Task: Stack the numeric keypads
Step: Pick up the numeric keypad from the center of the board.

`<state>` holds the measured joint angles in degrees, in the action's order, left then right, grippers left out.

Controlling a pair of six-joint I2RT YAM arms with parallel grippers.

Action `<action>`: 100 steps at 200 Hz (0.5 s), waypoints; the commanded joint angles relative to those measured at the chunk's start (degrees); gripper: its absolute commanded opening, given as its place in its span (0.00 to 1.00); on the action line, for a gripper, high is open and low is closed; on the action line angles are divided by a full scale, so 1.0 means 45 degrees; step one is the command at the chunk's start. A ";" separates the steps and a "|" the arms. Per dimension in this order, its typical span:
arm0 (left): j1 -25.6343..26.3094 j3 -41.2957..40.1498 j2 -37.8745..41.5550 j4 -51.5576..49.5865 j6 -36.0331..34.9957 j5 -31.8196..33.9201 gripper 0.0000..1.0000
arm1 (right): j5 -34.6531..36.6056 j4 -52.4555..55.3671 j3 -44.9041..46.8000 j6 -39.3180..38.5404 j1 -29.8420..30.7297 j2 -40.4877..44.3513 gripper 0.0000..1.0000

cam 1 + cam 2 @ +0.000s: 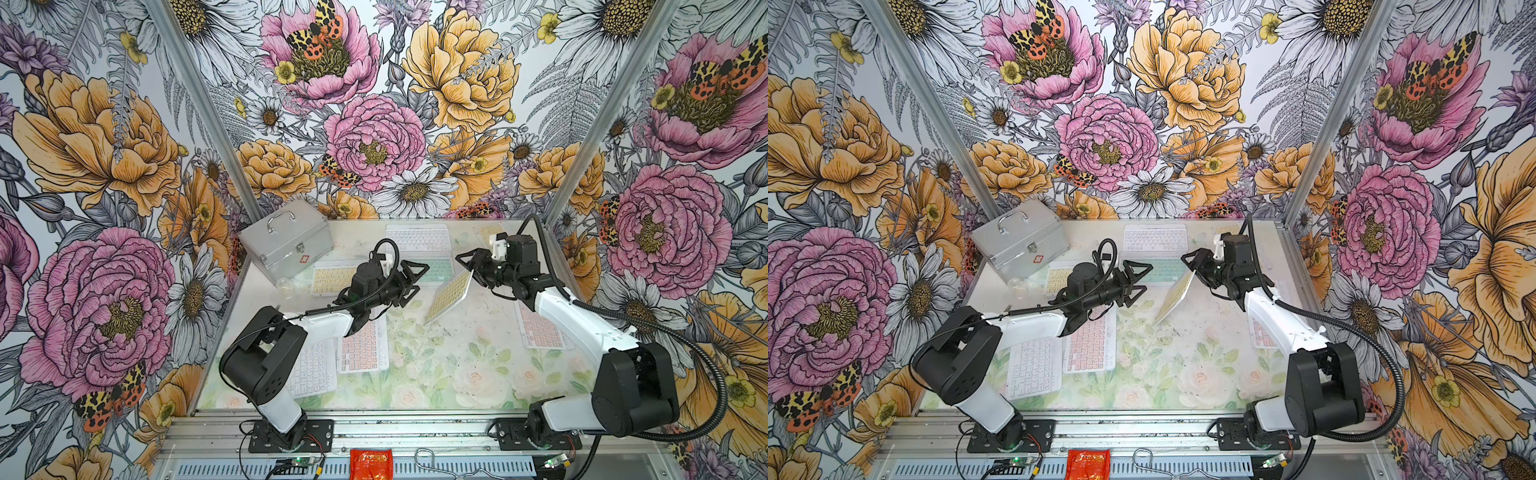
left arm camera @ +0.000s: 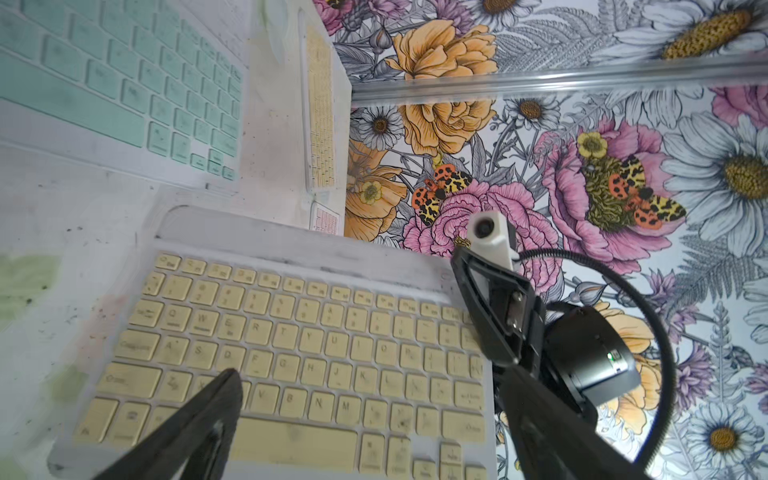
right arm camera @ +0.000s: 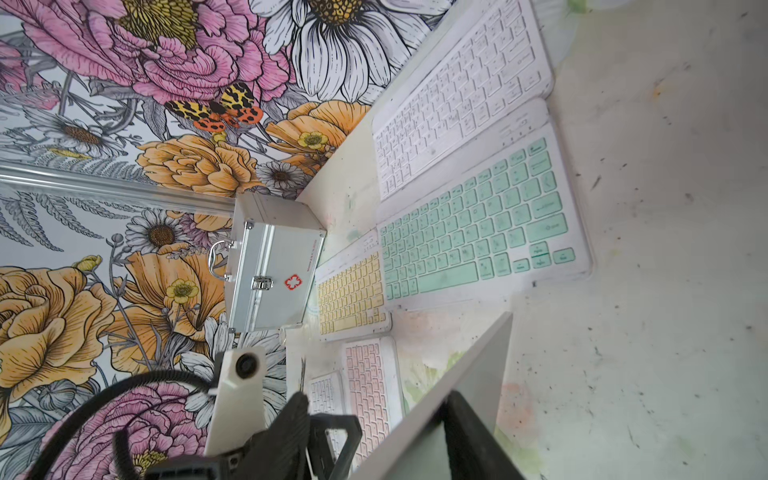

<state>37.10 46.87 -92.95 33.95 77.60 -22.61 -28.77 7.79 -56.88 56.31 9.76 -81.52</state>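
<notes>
**A:** Any containers on there?

**B:** Only the silver case, in the far-left corner of the counter. Its handle is up and its lid is latched, so what is inside is hidden.

**A:** And the keypads?

**B:** The right jaws are pinching the tilted yellow keypad by its upper edge, with the keys facing the left arm. I cannot tell whether its low corner touches the counter. The left jaws are spread wide and hold nothing. They hover just beside that keypad, over the mint keypad.

**A:** What lies along the edges?

**B:** The white keypad lies flat against the far wall, and the mint one touches its near side. A flat yellow keypad sits just beside the case. A pink keypad and a second white keypad lie side by side under the left arm, near the left edge. Another pink keypad lies partly under the right arm, by the right wall.

**A:** Any room to move?

**B:** Open counter runs from below the tilted keypad to the near rail, between the two arms.
</notes>
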 commanded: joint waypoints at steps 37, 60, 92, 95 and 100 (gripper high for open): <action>0.1728 -0.1149 0.0520 0.2372 0.3635 0.2802 0.99 | 0.0451 -0.2860 -0.1071 0.0925 -0.0176 -0.0644 0.41; 0.2100 -0.1025 0.0410 0.2918 0.4440 0.3496 0.99 | 0.0487 -0.3403 -0.1334 0.1160 -0.0177 -0.0961 0.41; 0.2285 -0.0712 0.0153 0.3217 0.5083 0.4269 0.96 | 0.0804 -0.4199 -0.1262 0.1462 -0.0199 -0.1067 0.40; 0.2285 -0.0697 0.0128 0.3189 0.5146 0.4352 0.96 | 0.0815 -0.4310 -0.1251 0.1520 -0.0199 -0.1083 0.41; 0.2254 -0.0675 0.0060 0.3212 0.5219 0.4499 0.95 | 0.0827 -0.4520 -0.1200 0.1608 -0.0178 -0.1085 0.41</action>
<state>47.13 42.22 -91.88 45.34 97.21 -7.94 -26.17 -4.71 -60.60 60.93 9.17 -86.30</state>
